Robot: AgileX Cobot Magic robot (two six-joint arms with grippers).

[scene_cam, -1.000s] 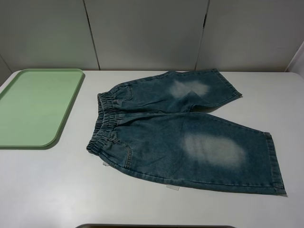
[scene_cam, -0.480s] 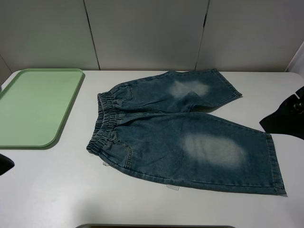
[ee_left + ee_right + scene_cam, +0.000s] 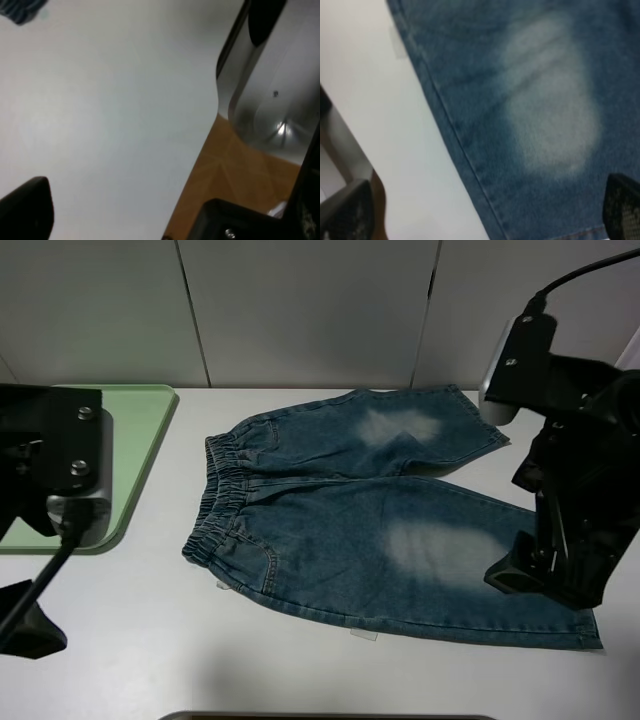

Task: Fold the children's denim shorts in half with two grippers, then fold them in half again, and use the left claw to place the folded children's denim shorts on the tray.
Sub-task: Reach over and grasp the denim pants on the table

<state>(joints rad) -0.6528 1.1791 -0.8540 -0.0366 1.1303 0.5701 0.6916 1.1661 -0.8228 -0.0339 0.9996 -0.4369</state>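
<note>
At the frame's two sides, your left fingers (image 3: 25, 210) and right fingers (image 3: 345, 212), both pairs apart, have just arrived, with the shorts (image 3: 330, 520) not yet folded.

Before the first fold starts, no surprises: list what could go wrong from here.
1. The denim shorts lie with legs splayed apart, so the halves may not line up.
2. The left arm hangs over the tray's corner and could nudge it.
3. The right end effector, open over the near leg, might catch only one layer.
</note>
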